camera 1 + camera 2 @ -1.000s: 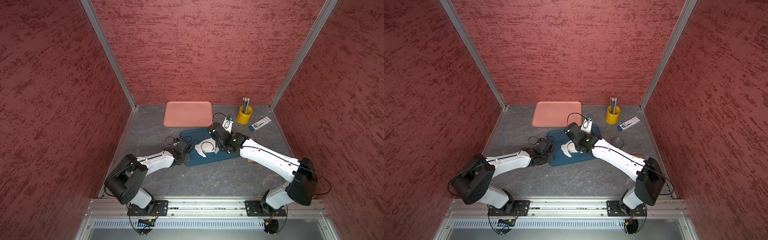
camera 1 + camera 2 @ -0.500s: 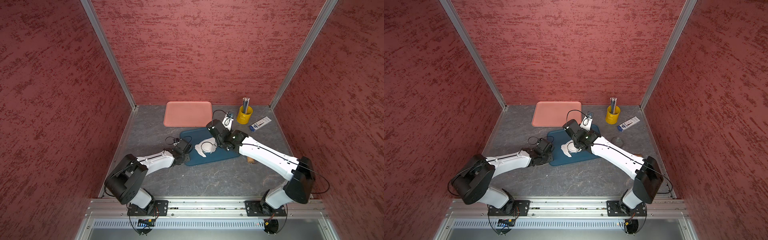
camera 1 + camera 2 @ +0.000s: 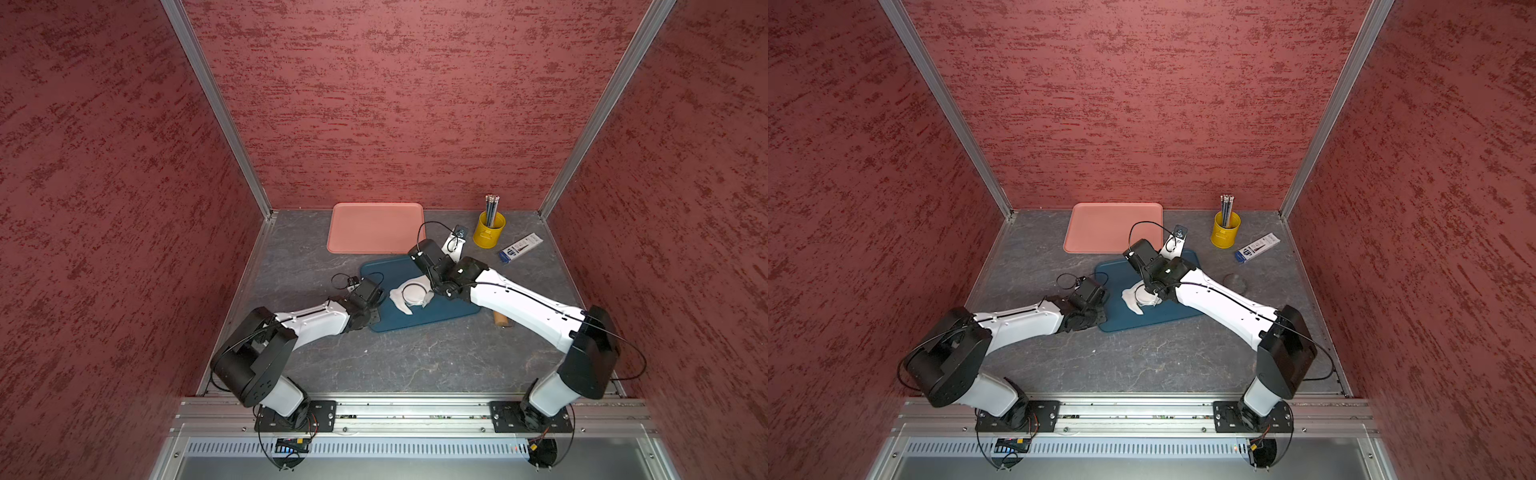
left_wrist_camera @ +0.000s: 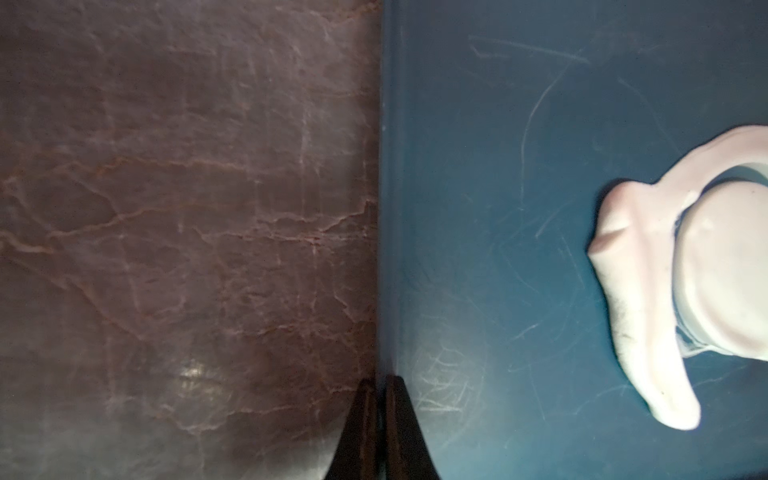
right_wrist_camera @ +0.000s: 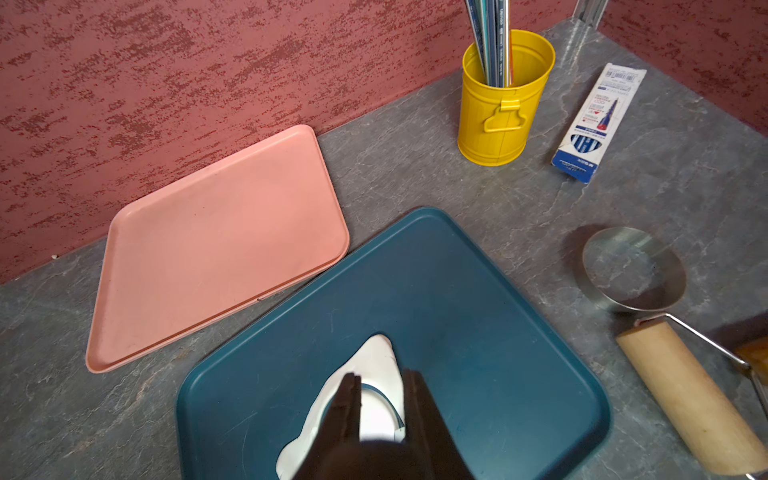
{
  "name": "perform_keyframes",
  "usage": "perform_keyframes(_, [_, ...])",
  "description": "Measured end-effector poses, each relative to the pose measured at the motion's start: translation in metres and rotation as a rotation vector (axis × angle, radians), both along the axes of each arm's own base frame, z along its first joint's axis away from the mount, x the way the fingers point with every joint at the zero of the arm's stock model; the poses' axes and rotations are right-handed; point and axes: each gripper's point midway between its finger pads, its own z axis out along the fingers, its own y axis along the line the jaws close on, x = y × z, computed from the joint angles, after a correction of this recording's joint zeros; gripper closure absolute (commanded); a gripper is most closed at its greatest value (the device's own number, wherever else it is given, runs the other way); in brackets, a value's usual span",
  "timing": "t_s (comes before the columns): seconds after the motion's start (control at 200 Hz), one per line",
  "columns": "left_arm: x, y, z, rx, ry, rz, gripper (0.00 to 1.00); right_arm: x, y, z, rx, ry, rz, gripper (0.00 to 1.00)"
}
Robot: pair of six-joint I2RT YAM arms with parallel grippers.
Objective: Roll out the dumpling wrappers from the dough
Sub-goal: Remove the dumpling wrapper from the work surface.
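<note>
Wrapper (image 3: 413, 293) cut from dough (image 3: 397, 303) on blue tray (image 3: 442, 313), clear of my right tool (image 5: 380, 401), left tool (image 4: 380, 399) clenched; more seemingly left to make.

Grey veined counter (image 3: 415, 361) carries: pink tray (image 3: 374, 226), blue tray (image 3: 419, 320) just beside it, yellow cup (image 3: 489, 230), pencil box (image 3: 520, 248), metal ring (image 5: 631, 306), rolling pin (image 5: 685, 395).

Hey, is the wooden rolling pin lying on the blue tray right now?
No, the rolling pin lies on the grey table, off to one side of the blue tray.
</note>
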Motion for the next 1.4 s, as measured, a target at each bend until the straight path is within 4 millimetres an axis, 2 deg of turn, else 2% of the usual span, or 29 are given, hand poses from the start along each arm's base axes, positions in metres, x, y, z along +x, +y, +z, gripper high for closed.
perform_keyframes(0.461, [0.0, 0.0, 0.0, 0.002, 0.0, 0.001, 1.0, -0.006, -0.016, -0.007, 0.009, 0.031, -0.078, 1.0])
perform_keyframes(0.726, [0.0, 0.001, 0.0, 0.003, 0.0, 0.001, 1.0, 0.0, -0.034, -0.009, 0.002, 0.045, -0.12, 1.0])
perform_keyframes(1.112, [0.0, 0.001, 0.0, 0.002, 0.0, 0.003, 1.0, 0.008, -0.044, -0.011, -0.04, 0.049, -0.097, 1.0])
perform_keyframes(1.262, [0.001, 0.001, 0.0, -0.001, 0.0, 0.004, 1.0, 0.015, -0.055, -0.006, -0.072, 0.034, -0.084, 1.0])
perform_keyframes(1.397, [0.001, 0.001, 0.0, -0.002, -0.001, 0.002, 1.0, 0.019, -0.059, 0.01, -0.141, 0.013, -0.024, 1.0])
